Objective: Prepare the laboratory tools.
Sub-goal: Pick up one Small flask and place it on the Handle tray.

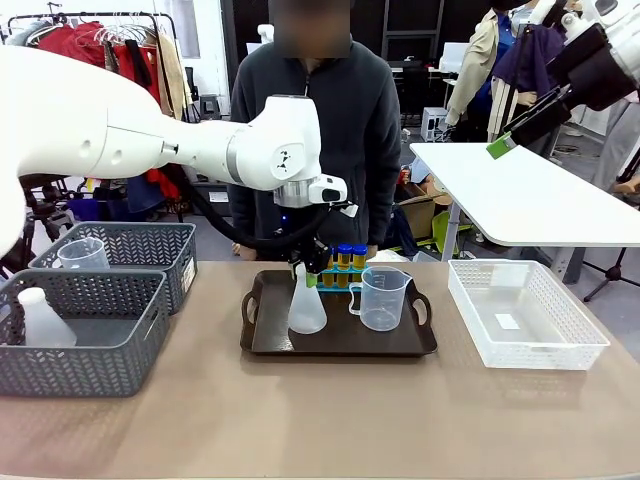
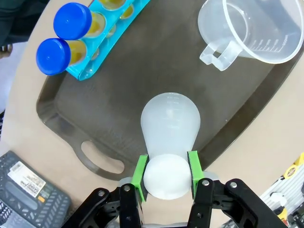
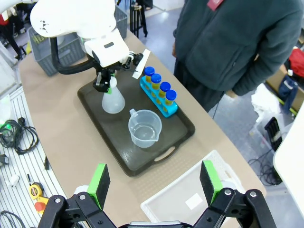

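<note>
Tan table (image 1: pixel 330 420) carries a dark tray (image 1: pixel 270 343) holding flask (image 1: pixel 306 310), beaker (image 1: pixel 382 298) and capped tubes (image 1: pixel 344 257) in a blue rack (image 3: pixel 164 107). Left gripper (image 2: pixel 166 175) clamps the flask's neck; right gripper (image 3: pixel 154 183) hangs wide apart above. Grey baskets (image 1: pixel 90 340) sit left, white basket (image 1: pixel 560 345) right.

The front camera sits high at the robot's edge of the tan surface (image 1: pixel 330 420), facing the person across it; the left wrist camera looks straight down, close over the dark plastic handled tray (image 2: pixel 71 118); the right wrist camera hangs high, tilted down, the tray (image 3: pixel 180 135) toward 12 o'clock; all three share that tray (image 1: pixel 345 348).
</note>
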### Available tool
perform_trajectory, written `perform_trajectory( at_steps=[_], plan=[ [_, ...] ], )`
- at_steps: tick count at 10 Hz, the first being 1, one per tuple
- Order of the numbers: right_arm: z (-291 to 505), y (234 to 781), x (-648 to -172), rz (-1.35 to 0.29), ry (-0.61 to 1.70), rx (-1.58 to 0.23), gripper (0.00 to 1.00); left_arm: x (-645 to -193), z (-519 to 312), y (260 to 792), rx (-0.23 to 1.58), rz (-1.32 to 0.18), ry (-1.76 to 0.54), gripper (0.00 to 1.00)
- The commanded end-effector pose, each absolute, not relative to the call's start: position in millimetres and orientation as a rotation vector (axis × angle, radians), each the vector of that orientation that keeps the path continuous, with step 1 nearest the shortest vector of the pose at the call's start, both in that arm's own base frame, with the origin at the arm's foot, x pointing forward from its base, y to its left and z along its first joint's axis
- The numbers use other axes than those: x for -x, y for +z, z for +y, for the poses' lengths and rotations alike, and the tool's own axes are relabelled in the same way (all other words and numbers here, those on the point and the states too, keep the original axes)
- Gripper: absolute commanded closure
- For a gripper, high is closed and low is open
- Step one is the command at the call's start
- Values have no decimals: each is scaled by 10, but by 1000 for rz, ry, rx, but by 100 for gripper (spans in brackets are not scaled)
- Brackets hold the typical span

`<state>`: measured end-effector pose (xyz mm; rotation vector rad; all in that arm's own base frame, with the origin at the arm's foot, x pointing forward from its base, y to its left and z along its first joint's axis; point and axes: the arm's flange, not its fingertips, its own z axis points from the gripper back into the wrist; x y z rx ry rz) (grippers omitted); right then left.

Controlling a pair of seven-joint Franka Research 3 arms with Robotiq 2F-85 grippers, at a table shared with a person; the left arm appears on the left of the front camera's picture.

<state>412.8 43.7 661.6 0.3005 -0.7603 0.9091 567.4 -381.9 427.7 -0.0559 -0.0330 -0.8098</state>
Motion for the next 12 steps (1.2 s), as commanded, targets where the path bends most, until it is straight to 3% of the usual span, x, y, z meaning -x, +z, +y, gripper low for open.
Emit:
perform_trajectory(
  at_steps=[1,4,5,9,12],
  plan=[
    [428,6622,-4140,-775,914,-326,0,-5628,-3726,4253,83,-31,-819,100],
    [428,6622,-4140,-775,914,-326,0,-5653,-3724,4244,71,-33,-805,96],
    [428,6622,-4140,-775,914,-326,0,-5661,-3722,4245,63,-37,-806,80],
    [428,6622,-4140,-775,914,-326,0,-5623,-3699,4284,62,-39,-804,2],
    [428,6622,-4140,-775,914,-326,0,-5493,-3623,4482,70,-67,-809,0]
  ],
)
